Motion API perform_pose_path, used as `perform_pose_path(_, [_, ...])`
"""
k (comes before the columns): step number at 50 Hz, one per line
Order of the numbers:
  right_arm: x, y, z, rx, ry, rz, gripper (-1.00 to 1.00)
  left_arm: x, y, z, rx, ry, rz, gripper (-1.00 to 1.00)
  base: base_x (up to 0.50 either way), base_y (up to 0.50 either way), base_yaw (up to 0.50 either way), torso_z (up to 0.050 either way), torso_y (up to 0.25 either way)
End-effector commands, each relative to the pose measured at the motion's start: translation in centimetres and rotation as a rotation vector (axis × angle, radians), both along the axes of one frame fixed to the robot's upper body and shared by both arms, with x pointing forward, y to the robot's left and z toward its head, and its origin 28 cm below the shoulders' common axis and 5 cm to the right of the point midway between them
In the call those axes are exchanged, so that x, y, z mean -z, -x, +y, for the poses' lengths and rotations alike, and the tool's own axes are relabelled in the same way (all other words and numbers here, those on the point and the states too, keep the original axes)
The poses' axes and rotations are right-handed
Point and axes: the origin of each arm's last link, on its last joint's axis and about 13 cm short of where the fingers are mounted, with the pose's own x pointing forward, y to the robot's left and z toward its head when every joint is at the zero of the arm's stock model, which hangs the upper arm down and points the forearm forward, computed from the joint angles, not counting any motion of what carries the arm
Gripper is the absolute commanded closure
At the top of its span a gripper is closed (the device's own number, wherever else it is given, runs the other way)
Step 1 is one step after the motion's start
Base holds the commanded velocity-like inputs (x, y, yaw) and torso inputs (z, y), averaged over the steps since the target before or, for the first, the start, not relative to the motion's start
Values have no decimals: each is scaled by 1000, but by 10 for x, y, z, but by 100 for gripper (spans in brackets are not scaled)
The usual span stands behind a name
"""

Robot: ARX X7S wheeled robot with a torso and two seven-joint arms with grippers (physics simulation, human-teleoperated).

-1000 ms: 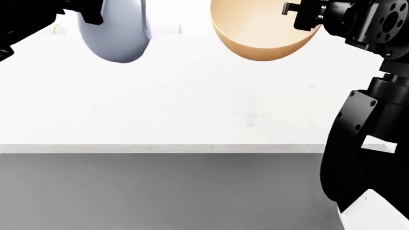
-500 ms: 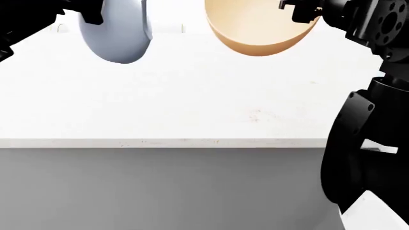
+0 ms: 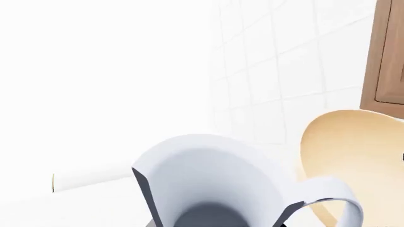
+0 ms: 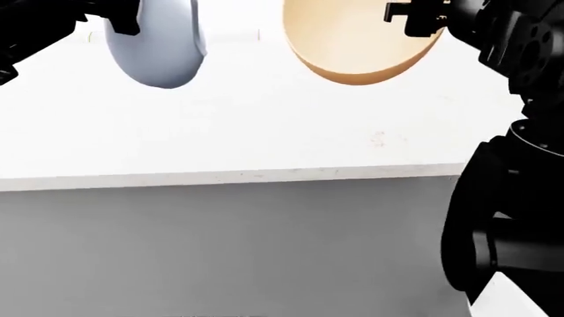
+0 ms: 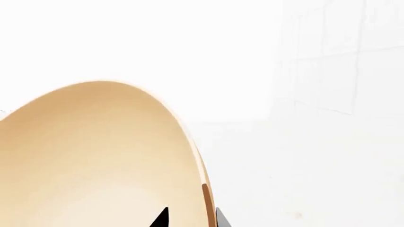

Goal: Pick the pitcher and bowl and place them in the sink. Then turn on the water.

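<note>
Evidently both arms hold their loads high above the white counter (image 4: pixel 264 132) for carrying: left gripper (image 4: pixel 123 20) clamped on the pitcher (image 4: pixel 158 46), right gripper (image 4: pixel 414 16) pinching the bowl (image 4: pixel 352 46) rim; no sink visible.

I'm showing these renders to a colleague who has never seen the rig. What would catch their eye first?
Two vessels held in the air over the white counter: the pale blue pitcher on the left gripper at upper left of the head view, and the tan bowl, tilted, gripped at its rim by the right gripper. The black right arm fills the right edge.
</note>
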Motion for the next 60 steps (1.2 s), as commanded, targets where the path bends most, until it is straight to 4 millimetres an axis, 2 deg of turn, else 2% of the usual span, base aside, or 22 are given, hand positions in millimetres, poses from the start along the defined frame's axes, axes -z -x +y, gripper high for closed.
perform_pose_path(1, [-3, 9, -1, 34, -12, -15, 100, -3, 0, -2, 10, 11, -11, 100, -183, 10, -500, 0, 0])
perform_pose_path(20, [-14, 17, -1, 66, -70, -30, 100, -7, -7, -4, 21, 20, -23, 100, -159, 19, -500, 0, 1])
perform_pose_path(41, [-25, 28, -12, 68, -101, -80, 100, -12, -17, -14, 33, 63, -53, 100, -152, 38, -500, 0, 0])
perform_pose_path(60, [-29, 37, -20, 71, -108, -94, 100, -21, -19, -14, 28, 85, -83, 100, -155, 60, -500, 0, 1])
